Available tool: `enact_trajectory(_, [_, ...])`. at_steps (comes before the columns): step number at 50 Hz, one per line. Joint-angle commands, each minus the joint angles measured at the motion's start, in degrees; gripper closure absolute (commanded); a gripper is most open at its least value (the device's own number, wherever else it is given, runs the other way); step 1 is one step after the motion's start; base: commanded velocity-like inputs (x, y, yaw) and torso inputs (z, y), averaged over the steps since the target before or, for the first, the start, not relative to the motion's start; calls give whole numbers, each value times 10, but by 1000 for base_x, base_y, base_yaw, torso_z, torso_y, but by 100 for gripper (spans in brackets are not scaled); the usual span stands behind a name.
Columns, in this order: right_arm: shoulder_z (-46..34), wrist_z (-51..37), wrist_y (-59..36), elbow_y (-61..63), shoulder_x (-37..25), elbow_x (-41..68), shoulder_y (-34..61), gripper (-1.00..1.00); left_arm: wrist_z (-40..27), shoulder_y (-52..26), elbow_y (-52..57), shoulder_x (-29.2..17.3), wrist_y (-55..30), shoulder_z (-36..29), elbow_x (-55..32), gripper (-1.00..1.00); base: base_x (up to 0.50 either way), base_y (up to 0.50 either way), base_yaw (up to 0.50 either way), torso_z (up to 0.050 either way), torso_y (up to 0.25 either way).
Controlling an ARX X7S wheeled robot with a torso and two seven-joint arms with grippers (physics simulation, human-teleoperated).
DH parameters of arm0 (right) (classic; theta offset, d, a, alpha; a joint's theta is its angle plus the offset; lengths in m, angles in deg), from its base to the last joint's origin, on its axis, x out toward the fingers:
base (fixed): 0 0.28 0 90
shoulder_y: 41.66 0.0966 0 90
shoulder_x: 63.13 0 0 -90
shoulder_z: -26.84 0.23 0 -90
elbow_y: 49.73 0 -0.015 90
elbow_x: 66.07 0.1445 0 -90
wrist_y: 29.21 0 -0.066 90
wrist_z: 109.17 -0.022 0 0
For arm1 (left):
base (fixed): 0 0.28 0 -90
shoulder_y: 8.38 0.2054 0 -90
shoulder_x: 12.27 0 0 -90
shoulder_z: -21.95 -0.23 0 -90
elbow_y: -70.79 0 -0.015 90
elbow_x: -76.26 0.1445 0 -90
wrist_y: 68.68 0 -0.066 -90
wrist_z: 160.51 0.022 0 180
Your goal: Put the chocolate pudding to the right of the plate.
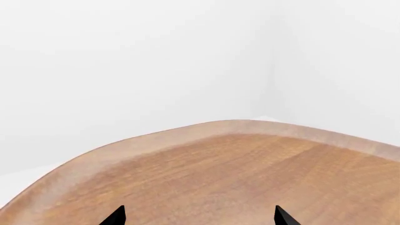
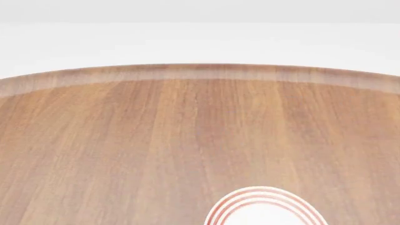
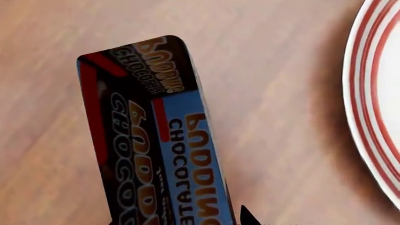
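Pudding carton fills the right wrist view, grip unconfirmed; plate at three o'clock risks being clipped.

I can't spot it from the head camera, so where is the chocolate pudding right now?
Only the right wrist view shows the chocolate pudding, over the wooden table beside the plate.

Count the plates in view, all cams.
1. The plate sits at the head view's near edge, partly cut off; the right wrist view shows its rim beside the pudding. More could sit out of frame.
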Motion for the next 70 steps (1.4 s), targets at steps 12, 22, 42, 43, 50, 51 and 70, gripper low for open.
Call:
enact_trajectory(12, [108,-149,-3,134,-29,115,40,100,-3,0,0,-2,1,-3,-2,-100,0,0,0,0,0])
enact_trajectory(22, [81,-161,-9,193,-37,22,83,100,-4,2,1,-3,1,-3,-3,-100,0,0,0,0,0])
enact_trajectory(42, [104,-219,-28,110,-96,-48,185,100,-6,1,-2,-5,2,-5,-3,-100,0,0,0,0,0])
enact_trajectory(43, [101,-218,-28,108,-98,-53,187,100,-6,1,-2,-5,3,-6,-3,-100,0,0,0,0,0])
enact_trajectory(50, [130,-181,9,15,-121,-69,192,100,-7,0,-3,-6,3,-6,-4,-100,0,0,0,0,0])
enact_trajectory(51, [130,-181,12,10,-124,-75,192,100,-7,0,-3,-6,3,-6,-4,-100,0,0,0,0,0])
enact_trajectory(70, [185,-107,100,-161,-147,-86,174,100,-10,1,0,-8,1,-8,-5,-100,0,0,0,0,0])
